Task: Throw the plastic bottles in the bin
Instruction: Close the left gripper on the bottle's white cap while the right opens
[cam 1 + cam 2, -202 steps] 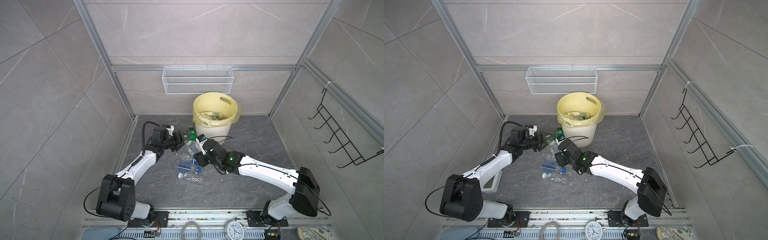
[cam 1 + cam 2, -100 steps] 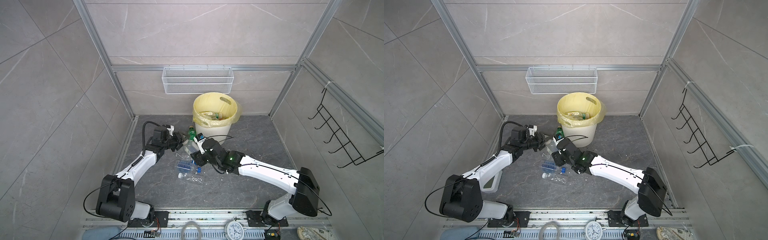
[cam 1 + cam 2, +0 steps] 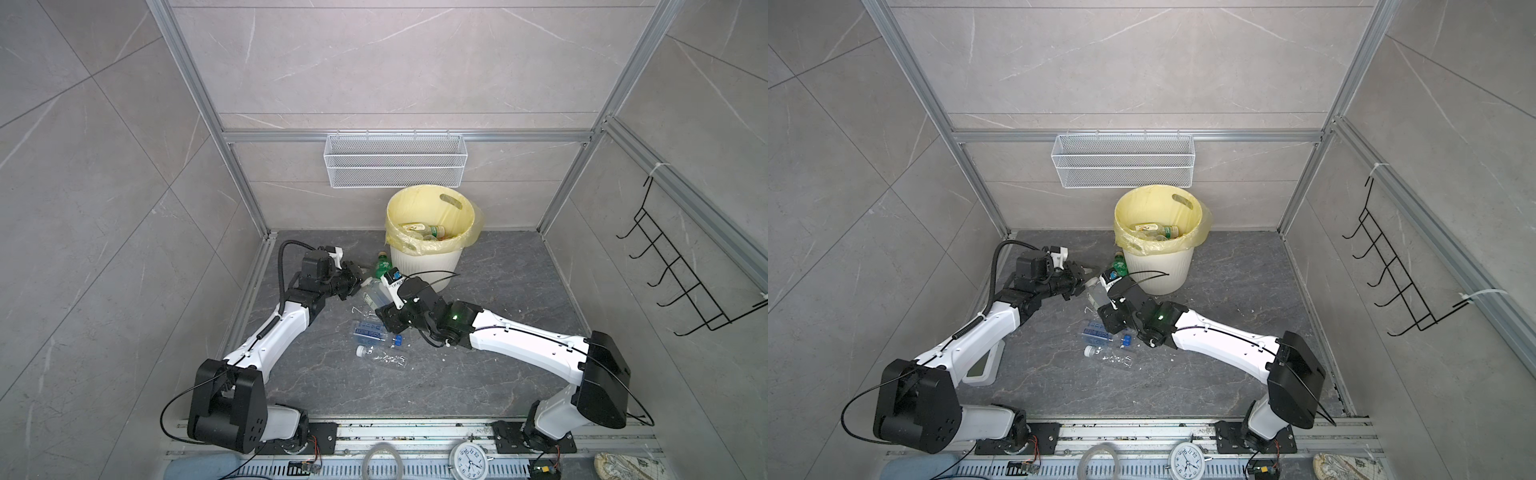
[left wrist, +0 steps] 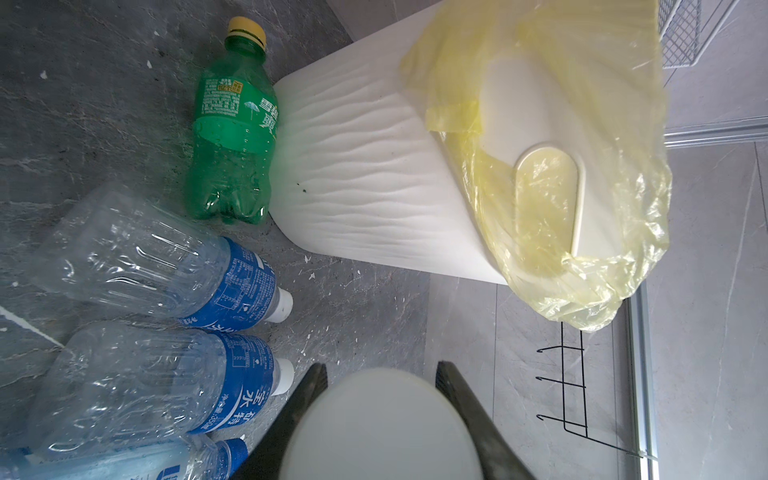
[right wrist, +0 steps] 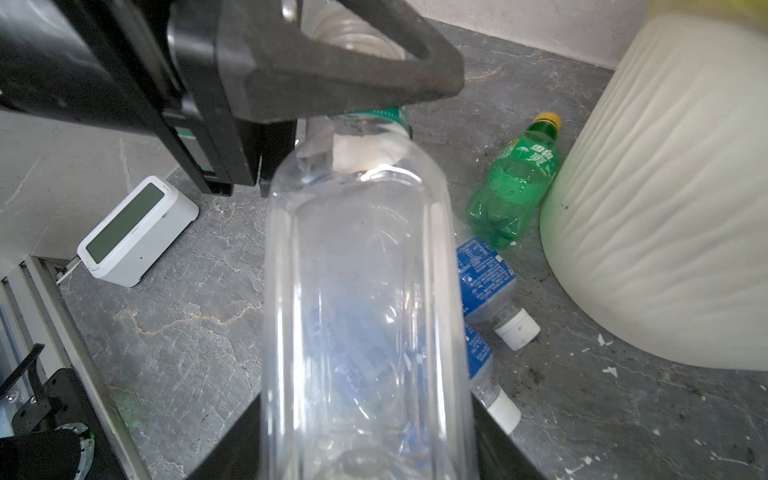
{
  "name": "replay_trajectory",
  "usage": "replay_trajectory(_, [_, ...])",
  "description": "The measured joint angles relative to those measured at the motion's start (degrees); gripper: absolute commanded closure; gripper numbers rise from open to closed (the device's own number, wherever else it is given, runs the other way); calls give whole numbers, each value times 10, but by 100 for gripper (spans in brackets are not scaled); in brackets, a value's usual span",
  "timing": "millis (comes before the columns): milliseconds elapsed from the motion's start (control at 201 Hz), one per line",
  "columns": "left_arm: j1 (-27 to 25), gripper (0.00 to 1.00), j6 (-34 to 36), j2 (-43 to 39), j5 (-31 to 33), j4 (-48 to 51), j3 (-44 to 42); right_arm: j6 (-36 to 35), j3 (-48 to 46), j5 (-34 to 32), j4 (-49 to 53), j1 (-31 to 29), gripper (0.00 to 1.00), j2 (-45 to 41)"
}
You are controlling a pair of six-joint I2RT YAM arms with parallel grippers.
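The clear bottle (image 5: pixel 365 291) is held above the worktop (image 3: pixel 519 299), at 8 o'clock from the bin (image 3: pixel 419 266). The left gripper's (image 4: pixel 380 368) jaws are clamped on one end. The right gripper's (image 5: pixel 368 424) jaws flank its body, and whether they grip it cannot be told. A green bottle (image 3: pixel 383 266) lies against the bin at 9 o'clock, and blue-labelled bottles (image 3: pixel 369 330) lie at 7.

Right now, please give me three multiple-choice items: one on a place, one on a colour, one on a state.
1. The yellow-capped green bottle is: A on the floor beside the bin; B inside it; C held in the air.
2. The bag lining the bin is: A blue; B black; C yellow.
3. The bin is: A empty; B holding some bottles; C tipped over.
Key: A, the left wrist view shows it lying by the bin's base; C, the bag over the rim is yellow; B, both top views show bottles inside.
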State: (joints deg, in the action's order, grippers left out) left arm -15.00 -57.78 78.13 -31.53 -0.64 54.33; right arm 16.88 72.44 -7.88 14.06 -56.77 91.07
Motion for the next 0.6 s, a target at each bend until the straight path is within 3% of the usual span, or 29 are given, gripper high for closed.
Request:
replay_trajectory(129, [14,70,19,-4,2,26,6,-3,27,0,3,-1,13,11])
replay_trajectory(373, [51,69,60,-19,1,102,39,-6,66,-3,15,-1,1,13])
replay_trajectory(597, [70,69,93,-24,0,156,94,8,80,-16,25,-2,1,10])
